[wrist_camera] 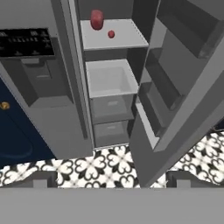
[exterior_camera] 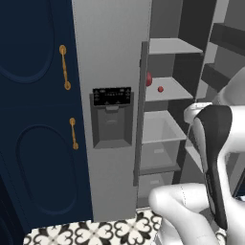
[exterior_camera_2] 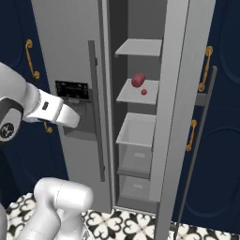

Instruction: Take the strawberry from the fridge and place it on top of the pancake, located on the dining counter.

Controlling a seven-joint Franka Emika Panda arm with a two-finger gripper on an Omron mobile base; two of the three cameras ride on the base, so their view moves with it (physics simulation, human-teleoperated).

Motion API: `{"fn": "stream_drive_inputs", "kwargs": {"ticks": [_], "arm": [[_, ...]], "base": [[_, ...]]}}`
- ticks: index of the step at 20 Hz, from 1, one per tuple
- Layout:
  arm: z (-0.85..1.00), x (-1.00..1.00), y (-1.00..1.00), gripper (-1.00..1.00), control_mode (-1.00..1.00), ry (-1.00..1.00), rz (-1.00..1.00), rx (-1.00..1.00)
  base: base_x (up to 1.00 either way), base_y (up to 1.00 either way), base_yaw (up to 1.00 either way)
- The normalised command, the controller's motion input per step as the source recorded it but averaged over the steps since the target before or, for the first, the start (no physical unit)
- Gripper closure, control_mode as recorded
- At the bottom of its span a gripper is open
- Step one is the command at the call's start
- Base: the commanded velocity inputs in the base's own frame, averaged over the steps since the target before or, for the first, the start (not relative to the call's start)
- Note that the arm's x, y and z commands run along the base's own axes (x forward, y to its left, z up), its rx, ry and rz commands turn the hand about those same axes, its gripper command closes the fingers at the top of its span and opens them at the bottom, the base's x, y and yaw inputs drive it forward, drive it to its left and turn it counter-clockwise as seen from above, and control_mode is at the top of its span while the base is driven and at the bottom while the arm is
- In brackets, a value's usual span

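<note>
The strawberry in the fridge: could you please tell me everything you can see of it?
The strawberry is a tiny, bright red, rounded berry; no leaves or surface detail can be made out. It rests on a pale grey shelf in the open right-hand compartment of the fridge, the second shelf from the top. It sits near the shelf's front, beside and apart from a larger dark red fruit that stands further back. Nothing but the shelf touches it.
</note>
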Motion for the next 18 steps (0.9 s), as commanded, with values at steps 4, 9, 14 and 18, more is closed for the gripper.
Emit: {"fn": "stream_drive_inputs", "kwargs": {"ticks": [4, 9, 14, 18], "arm": [[-0.02, -0.53, 0.0, -1.0, 1.0, 0.0, 0.01, 0.02], [0.0, 0.0, 0.0, -1.0, 1.0, 0.0, 0.0, 0.0], [0.0, 0.0, 0.0, -1.0, 1.0, 0.0, 0.0, 0.0], [0.0, 0.0, 0.0, -1.0, 1.0, 0.0, 0.0, 0.0]], "base": [[-0.09, 0.0, 0.0], [0.44, -0.35, -0.02], [1.0, -0.01, 0.0], [0.68, -0.52, 0.0]]}}
